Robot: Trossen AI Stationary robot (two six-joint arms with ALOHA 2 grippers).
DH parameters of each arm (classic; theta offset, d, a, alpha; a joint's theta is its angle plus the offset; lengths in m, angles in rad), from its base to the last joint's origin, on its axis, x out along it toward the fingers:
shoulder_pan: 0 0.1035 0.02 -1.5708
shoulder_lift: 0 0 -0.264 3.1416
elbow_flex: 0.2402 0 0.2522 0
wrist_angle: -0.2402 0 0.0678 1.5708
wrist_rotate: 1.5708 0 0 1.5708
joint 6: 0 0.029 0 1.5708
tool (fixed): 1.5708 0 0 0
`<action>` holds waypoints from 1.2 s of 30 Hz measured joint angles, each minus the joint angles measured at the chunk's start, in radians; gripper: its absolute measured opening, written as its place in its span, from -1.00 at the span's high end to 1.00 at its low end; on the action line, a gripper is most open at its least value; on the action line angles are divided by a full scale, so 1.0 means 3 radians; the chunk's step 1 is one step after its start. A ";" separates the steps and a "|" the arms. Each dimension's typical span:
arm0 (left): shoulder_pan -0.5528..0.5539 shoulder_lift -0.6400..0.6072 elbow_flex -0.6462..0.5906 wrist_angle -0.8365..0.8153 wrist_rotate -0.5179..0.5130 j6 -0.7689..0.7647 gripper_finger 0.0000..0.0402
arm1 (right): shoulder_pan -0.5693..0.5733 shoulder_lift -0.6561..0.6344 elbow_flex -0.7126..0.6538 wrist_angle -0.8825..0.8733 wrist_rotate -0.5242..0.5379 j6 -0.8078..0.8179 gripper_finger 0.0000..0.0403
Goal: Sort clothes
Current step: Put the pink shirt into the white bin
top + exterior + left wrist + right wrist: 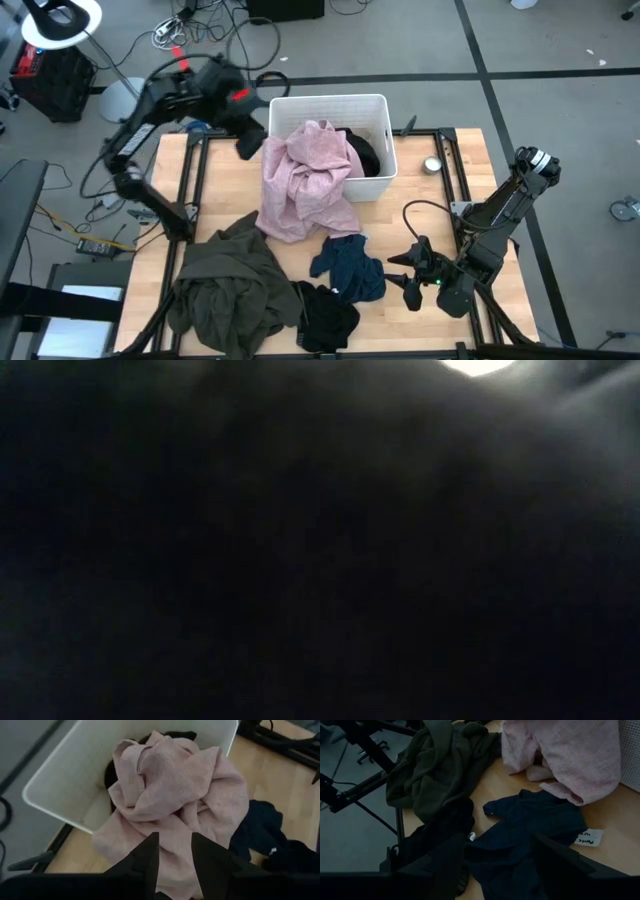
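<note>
A pink garment (305,180) hangs out of the white bin (378,105) over its near wall, with its lower part on the table. A black garment (362,152) lies in the bin. The olive-green garment (225,285), the teal-blue one (350,268) and a second black one (325,318) lie heaped on the table's near half. No beige-tan garment shows. My left gripper (248,145) is open at the bin's left wall, beside the pink garment (175,795). My right gripper (405,276) is open just right of the teal-blue garment (530,825).
A small round metal object (432,165) lies on the table right of the bin. Bare wood shows at the far left (215,185) and right of the bin (430,200). The low view is almost wholly dark, as if something covers that camera.
</note>
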 joint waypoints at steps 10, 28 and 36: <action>-0.0356 -0.1266 -0.1580 0.0704 -0.0244 -0.0717 0.40 | 0.0000 0.0000 0.0000 0.0001 0.0001 -0.0020 -0.14; -0.0446 -0.1673 -0.3564 0.1324 -0.0107 -0.1130 -0.08 | -0.0001 0.0000 0.0001 0.0162 0.0002 -0.0019 -0.14; -0.0781 -0.1728 -0.4226 0.2140 0.0123 -0.1492 -0.30 | -0.0001 0.0001 0.0001 0.0203 0.0002 -0.0018 -0.14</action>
